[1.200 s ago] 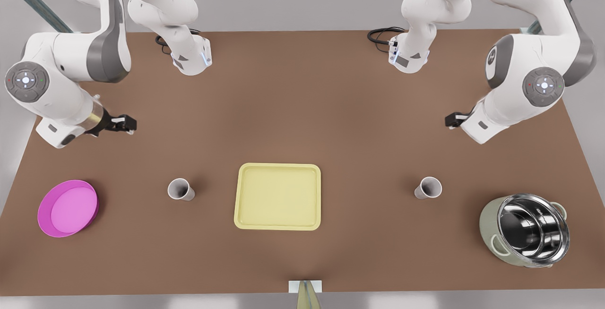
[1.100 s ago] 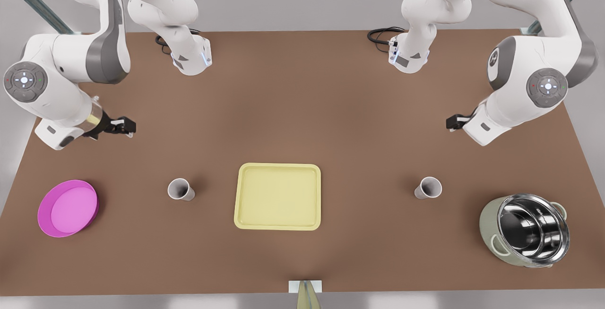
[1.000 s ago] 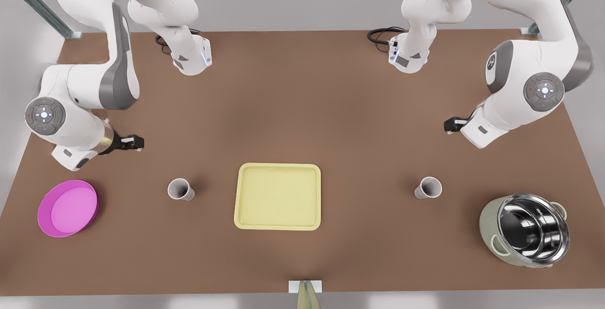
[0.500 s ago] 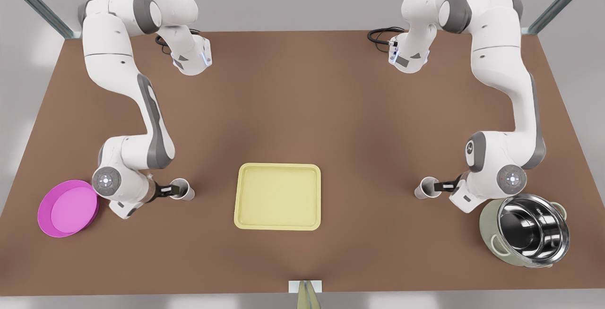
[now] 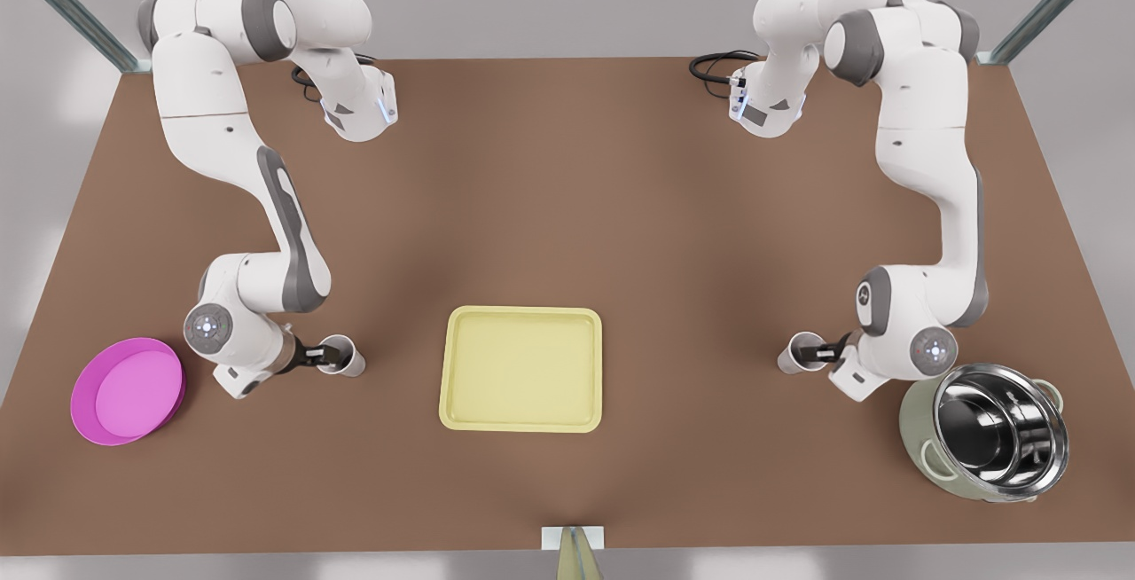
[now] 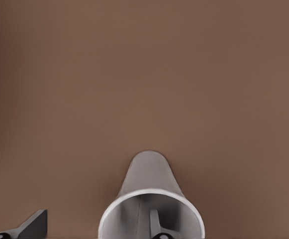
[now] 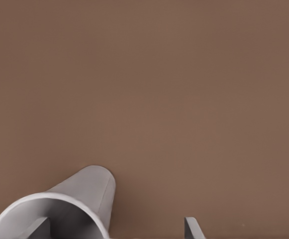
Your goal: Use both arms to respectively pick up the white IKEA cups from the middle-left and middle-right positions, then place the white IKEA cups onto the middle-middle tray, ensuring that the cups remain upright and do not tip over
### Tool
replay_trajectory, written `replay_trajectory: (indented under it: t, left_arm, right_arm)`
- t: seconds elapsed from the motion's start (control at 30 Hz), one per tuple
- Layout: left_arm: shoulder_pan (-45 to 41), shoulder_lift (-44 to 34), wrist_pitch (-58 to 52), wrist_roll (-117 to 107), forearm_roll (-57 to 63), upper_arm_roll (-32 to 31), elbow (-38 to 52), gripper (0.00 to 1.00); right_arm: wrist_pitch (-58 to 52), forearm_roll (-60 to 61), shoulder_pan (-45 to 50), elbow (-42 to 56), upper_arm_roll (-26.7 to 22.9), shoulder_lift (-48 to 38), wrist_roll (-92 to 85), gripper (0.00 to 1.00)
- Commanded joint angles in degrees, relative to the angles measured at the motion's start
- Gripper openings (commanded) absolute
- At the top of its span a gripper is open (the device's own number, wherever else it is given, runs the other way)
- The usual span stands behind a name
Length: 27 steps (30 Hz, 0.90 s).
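Each gripper, left (image 5: 326, 355) and right (image 5: 817, 353), straddles a cup (image 5: 341, 356) (image 5: 801, 353) wall, one finger inside, one outside, still spread, with the tray (image 5: 520, 369) lying between both cups.

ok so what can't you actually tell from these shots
- Left wrist view: the left end effector is cut off by the frame edge, so whether it touches the cup wall is unclear.
- Right wrist view: the same goes for the right end effector and its cup.
- Front view: the fingertips are too small to see, and one is hidden inside each cup.
- Which front-view arm is left: the cups are identical, so there is no match.
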Motion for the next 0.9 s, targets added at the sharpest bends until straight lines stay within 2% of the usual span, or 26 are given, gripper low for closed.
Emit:
replay_trajectory:
  t: [0.0, 0.03, 0.07, 0.13, 0.17, 0.27, 0.33, 0.37, 0.4, 0.47, 0.53, 0.6, 0.67, 0.77, 0.87]
  left_arm:
    - [0.12, 0.21, 1.43, -0.1, -0.43, 0.0, 0.01, 0.94]
    - [0.12, 0.38, 1.43, -0.1, -0.43, 0.0, 0.01, 0.77]
    - [0.03, 0.56, 1.43, -0.19, -0.52, 0.0, 0.01, 0.74]
    - [-0.05, 0.56, 1.17, -1.86, -0.61, -0.18, -0.34, 0.55]
    - [-0.06, 0.65, 0.99, -1.86, -2.53, -0.18, -0.43, 0.49]
    - [-0.06, 0.65, 0.9, -1.95, -3.16, -0.27, -0.43, 0.4]
    - [-0.32, 0.3, 0.73, -3.26, -3.16, -0.27, -0.69, 0.35]
    - [-0.32, 0.21, 0.73, -3.35, -3.16, -0.27, -0.61, 0.26]
    - [-0.41, 0.21, 0.81, -3.44, -3.16, -0.18, -0.61, 0.21]
    - [-0.41, 0.03, 0.73, -3.35, -3.24, -0.36, -0.17, 0.21]
    - [-1.72, -2.51, 0.73, -6.6, -5.62, -0.36, -0.17, 0.21]
    - [-3.57, -3.66, -2.96, -12.39, -5.53, -1.32, 1.41, 0.21]
    - [-6.55, -3.75, -4.72, -28.22, -4.83, -7.3, 3.43, 0.21]
    - [-14.03, -3.13, -4.55, -42.1, -5.18, -8.61, 6.51, 0.21]
    - [-17.71, 2.75, -3.32, -63.97, -5.7, -14.59, 14.68, 0.21]
  right_arm:
    - [2.78, 0.14, -0.26, -0.23, 0.0, 0.21, 0.46, 1.0]
    - [3.57, 0.05, -0.17, -0.76, 0.0, 0.3, 0.46, 1.0]
    - [3.74, 0.05, -0.17, -1.03, 0.0, 0.3, 0.46, 1.0]
    - [3.74, 0.05, 0.18, -1.03, 0.0, 0.65, 0.46, 0.97]
    - [3.74, -0.04, 0.27, -1.03, 0.0, 1.09, 0.46, 0.94]
    - [3.66, -0.39, 0.35, -1.03, 0.0, 1.17, -0.07, 0.56]
    - [3.66, -0.48, 0.79, -0.76, 0.0, 1.44, -0.42, 0.48]
    - [3.57, -0.56, 0.97, -0.59, 0.0, 1.44, -0.42, 0.43]
    - [3.57, -0.56, 1.58, -0.41, 0.0, 1.44, -0.42, 0.37]
    - [3.3, -0.65, 1.76, -0.06, 0.0, 1.35, -0.42, 0.26]
    - [2.95, -0.65, 1.59, 0.82, 0.0, 0.56, -2.7, 0.22]
    - [2.78, -0.3, 1.58, 2.49, 0.09, 0.21, -5.51, 0.22]
    - [2.78, -0.13, 1.58, 3.89, 1.67, 0.21, -6.13, 0.22]
    - [3.48, 0.49, 2.2, 5.04, 4.31, 0.56, -6.04, 0.22]
    - [3.65, 1.72, 2.02, 4.86, 8.35, 0.91, -6.04, 0.21]
